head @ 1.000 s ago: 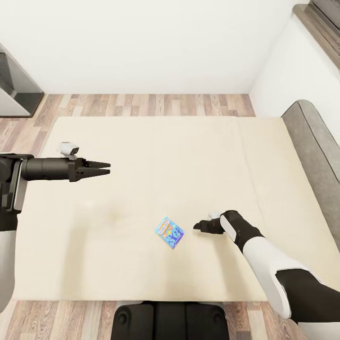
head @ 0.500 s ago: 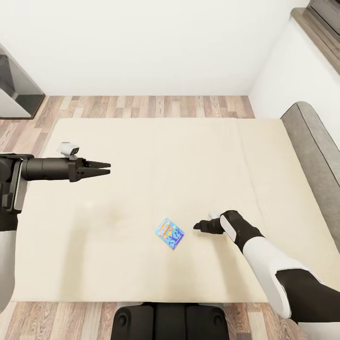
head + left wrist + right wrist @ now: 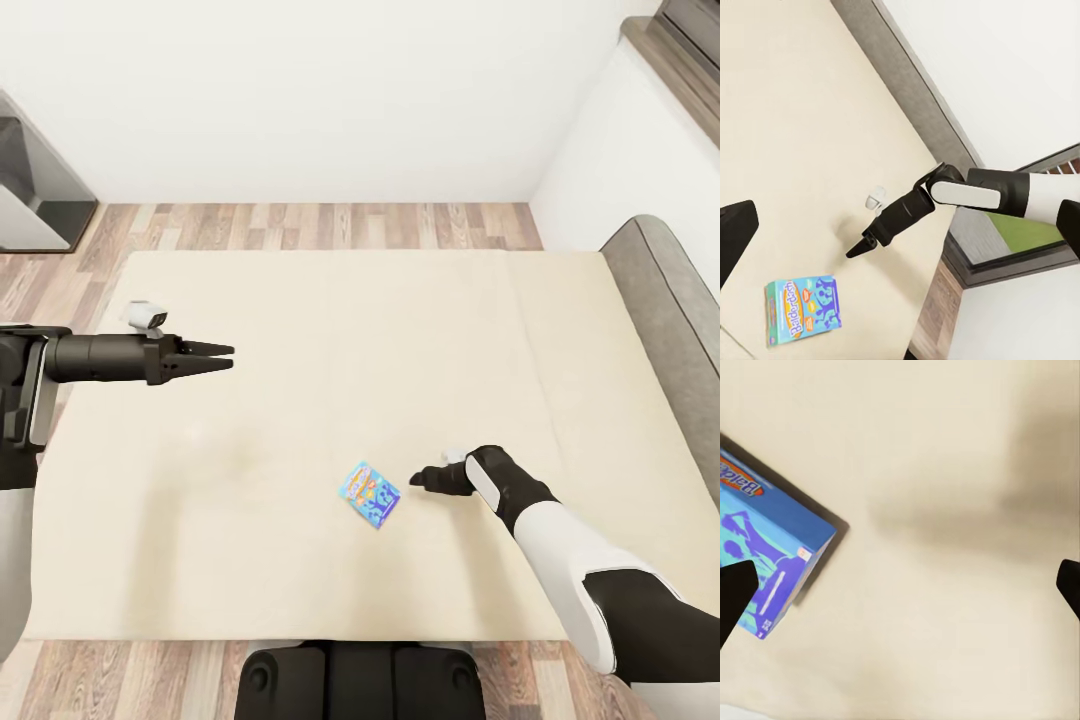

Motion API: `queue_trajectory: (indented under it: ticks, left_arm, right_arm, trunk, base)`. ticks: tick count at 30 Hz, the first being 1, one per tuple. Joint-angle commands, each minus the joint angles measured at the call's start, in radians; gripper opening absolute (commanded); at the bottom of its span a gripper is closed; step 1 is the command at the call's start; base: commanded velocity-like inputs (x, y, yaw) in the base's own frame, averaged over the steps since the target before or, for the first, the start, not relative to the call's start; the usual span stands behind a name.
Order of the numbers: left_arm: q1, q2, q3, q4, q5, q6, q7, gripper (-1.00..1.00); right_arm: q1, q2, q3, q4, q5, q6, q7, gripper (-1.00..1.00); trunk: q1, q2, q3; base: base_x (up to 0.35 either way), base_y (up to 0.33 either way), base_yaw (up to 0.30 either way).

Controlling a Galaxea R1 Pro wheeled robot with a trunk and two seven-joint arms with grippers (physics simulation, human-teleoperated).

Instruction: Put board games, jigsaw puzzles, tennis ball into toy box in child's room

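Observation:
A small flat blue board game (image 3: 371, 494) with bright print lies flat on the beige bed (image 3: 400, 330), near its front edge. My right gripper (image 3: 418, 480) hovers low just to the right of that box, its tips pointing at it, open. In the right wrist view the board game (image 3: 765, 555) sits beside one finger of the open right gripper (image 3: 900, 592), not between the two. My left gripper (image 3: 226, 357) is held out over the bed's left part, open and empty. The left wrist view looks across at the board game (image 3: 802, 309) and the right gripper (image 3: 859, 246).
A low grey headboard (image 3: 670, 300) runs along the bed's right side. Wood-plank floor (image 3: 300, 225) lies between the bed and the white far wall. A dark cabinet (image 3: 30, 190) stands at the far left, a window sill (image 3: 680, 50) at the top right.
The whole view has shifted slightly, so the camera moved. The blue board game now lies closer to my right gripper's tips. Both grippers keep their pose.

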Motion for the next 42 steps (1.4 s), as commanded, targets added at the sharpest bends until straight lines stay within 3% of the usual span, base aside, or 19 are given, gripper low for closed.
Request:
queue_trajectory:
  ticks: [1,42]
  left_arm:
    - [0.000,0.001,0.000,0.000,0.000,0.011,-0.003,1.00]
    - [0.000,-0.001,-0.001,0.000,-0.001,0.011,-0.003,1.00]
  right_arm:
    - [0.000,-0.001,0.008,-0.001,-0.010,0.004,-0.003,1.00]
    - [0.000,-0.002,0.007,-0.001,-0.010,0.004,-0.003,1.00]
  trunk:
    - [0.001,-0.002,-0.001]
    - [0.001,-0.002,-0.001]
  base:
    - [0.000,0.031,0.000]
    - [0.000,0.063,0.000]
